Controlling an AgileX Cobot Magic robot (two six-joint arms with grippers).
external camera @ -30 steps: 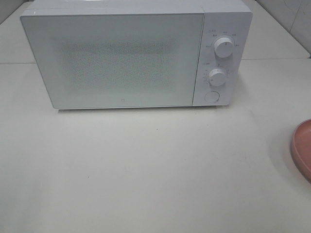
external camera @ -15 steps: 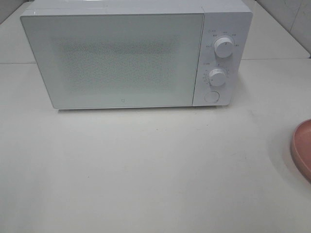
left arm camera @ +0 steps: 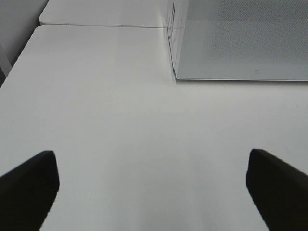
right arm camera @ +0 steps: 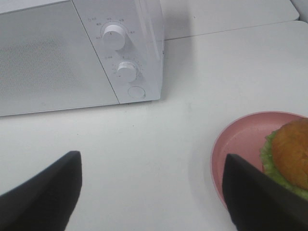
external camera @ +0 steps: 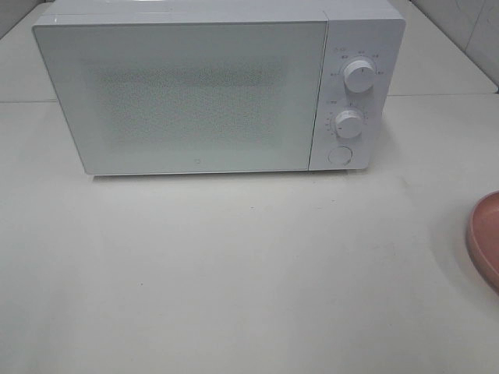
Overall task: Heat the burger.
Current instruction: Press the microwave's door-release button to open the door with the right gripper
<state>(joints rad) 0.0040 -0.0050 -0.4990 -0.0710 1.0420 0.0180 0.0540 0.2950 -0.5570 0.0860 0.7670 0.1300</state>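
Nothing in the high view has shifted since the earlier frames: microwave [external camera: 195, 93], table [external camera: 234, 273] and plate [external camera: 485, 241] lie as they did, and no arm enters that view.

Location of item: the burger [right arm camera: 291, 154] sits on the pink plate at the right edge of the table, nearer than the microwave and well apart from it. Only the right wrist view shows it, and only partly; the high view catches just the plate's rim.

End effectors: the left gripper [left arm camera: 151, 168] stands wide open over bare table near the microwave's left front corner, holding nothing. The right gripper [right arm camera: 151, 168] is also open and empty, with the plate just off its right finger.

Microwave door [external camera: 187, 97]: shut. It has to be opened before loading.

Handling assessment: the burger looks light and soft, its bun glossy and its lettuce loose. A squeeze on the bun would likely crush it or shear the layers apart. The stiff plate rim is judged the better hold, kept level so that the burger does not slide.
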